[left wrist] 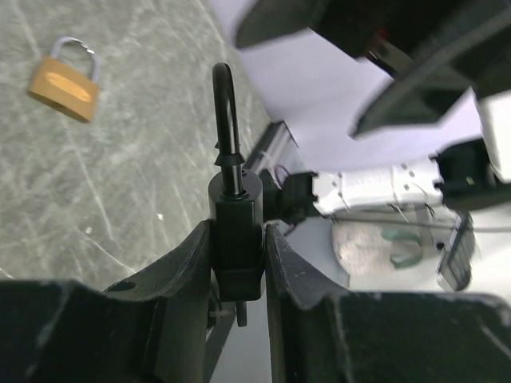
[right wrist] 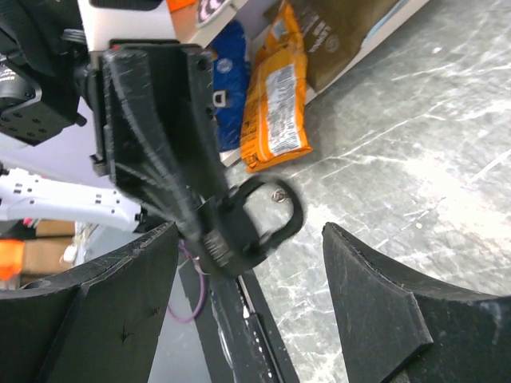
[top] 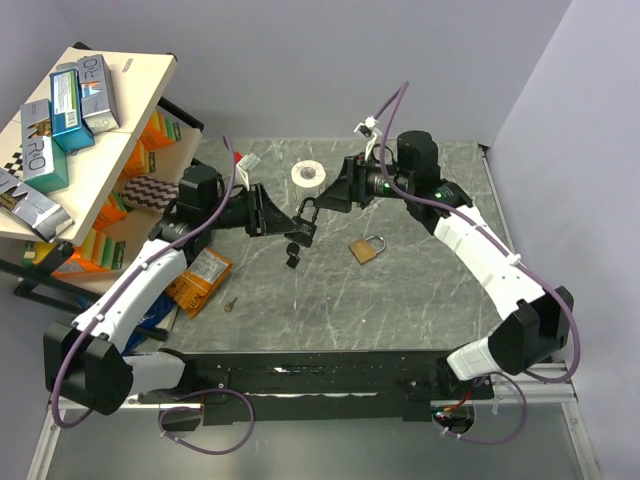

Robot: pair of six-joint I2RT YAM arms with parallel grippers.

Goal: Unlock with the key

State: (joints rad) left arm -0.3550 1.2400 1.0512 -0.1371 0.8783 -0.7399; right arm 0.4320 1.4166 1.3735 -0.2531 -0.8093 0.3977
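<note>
My left gripper is shut on the body of a black padlock and holds it above the table, shackle toward the right arm. In the left wrist view the padlock sits clamped between my fingers, shackle pointing up. My right gripper is open, its jaws on either side of the padlock's shackle without touching it. A small dark bunch, apparently the key, shows just below the padlock. It hangs from the lock.
A brass padlock lies on the table right of centre and also shows in the left wrist view. A white tape roll lies behind. A small single key and an orange snack bag lie left, by a shelf.
</note>
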